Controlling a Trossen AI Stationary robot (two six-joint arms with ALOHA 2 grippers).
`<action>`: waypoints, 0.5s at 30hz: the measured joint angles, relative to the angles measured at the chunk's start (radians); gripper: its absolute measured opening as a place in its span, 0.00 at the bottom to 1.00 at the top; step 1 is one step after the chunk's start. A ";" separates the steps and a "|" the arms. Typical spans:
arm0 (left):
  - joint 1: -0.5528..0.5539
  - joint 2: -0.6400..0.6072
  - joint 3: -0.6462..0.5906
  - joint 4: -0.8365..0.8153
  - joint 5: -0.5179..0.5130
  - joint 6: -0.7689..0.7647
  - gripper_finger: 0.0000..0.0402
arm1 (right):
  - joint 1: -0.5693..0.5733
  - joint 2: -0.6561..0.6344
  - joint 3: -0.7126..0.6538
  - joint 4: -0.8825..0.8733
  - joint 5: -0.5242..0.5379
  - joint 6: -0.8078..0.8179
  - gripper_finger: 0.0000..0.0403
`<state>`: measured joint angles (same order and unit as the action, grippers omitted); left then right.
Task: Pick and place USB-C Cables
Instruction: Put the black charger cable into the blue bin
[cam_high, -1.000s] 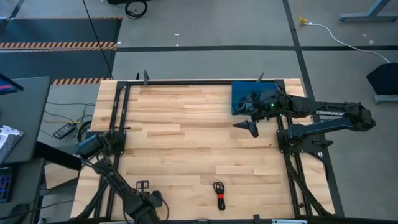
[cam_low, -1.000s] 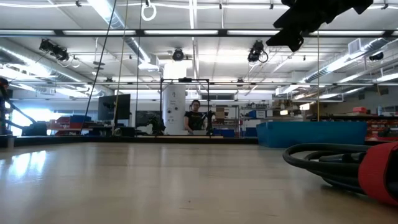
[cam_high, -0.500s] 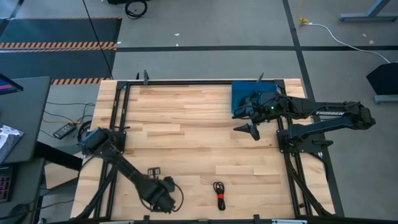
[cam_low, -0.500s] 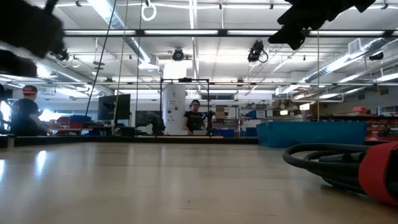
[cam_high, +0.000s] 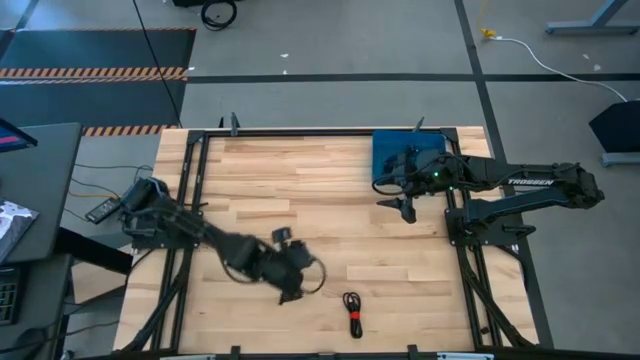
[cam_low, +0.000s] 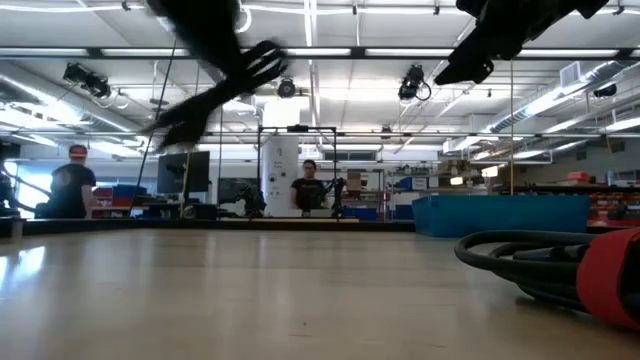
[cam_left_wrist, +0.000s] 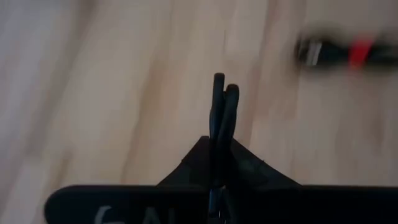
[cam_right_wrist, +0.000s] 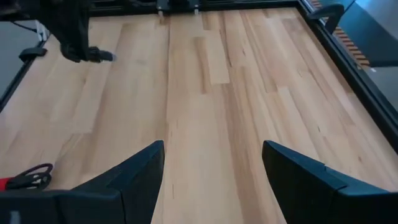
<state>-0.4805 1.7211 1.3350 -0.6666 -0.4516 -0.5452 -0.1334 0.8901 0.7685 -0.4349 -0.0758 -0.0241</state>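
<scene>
One small black coiled USB-C cable with a red tie band (cam_high: 352, 314) lies nearest the front edge of the pale wooden plank table (cam_high: 300, 190), at about six o'clock from the table's centre as seen from above; in the low view it fills the near right corner (cam_low: 560, 270), flat on the wood, and nothing touches it. In the left wrist view it shows as a blurred dark strip with a red patch (cam_left_wrist: 339, 53) beyond the fingers, and in the right wrist view it sits at the frame's edge (cam_right_wrist: 25, 178).

Just beside it, at roughly ten o'clock from the cable, the left gripper (cam_high: 288, 268) hangs over the table, its arm stretching in from the nine o'clock side. Its two dark fingers (cam_left_wrist: 222, 112) are nearly closed and seem to hold a small dark object; the low view shows this arm only as a dark smear (cam_low: 215, 75).

Farther back, at about two o'clock from the table's centre, the right gripper (cam_high: 400, 205) hangs above bare wood with its fingers (cam_right_wrist: 134, 177) spread wide and empty. Behind it, at the far right corner, sits the blue rectangular tray (cam_high: 385, 152), partly covered by the arm; what it holds cannot be made out.
</scene>
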 joint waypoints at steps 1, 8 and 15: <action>0.023 -0.006 0.000 0.055 0.000 0.046 0.06 | 0.002 0.000 0.000 0.001 -0.005 -0.009 0.69; 0.176 -0.016 0.000 0.373 0.103 0.322 0.06 | 0.051 0.000 0.000 0.034 -0.118 -0.063 0.69; 0.314 -0.016 0.000 0.597 0.222 0.489 0.06 | 0.108 0.000 0.000 0.107 -0.093 -0.085 0.66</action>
<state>-0.1660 1.7054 1.3354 -0.0692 -0.2297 -0.0560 -0.0251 0.8898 0.7685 -0.3283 -0.1692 -0.1086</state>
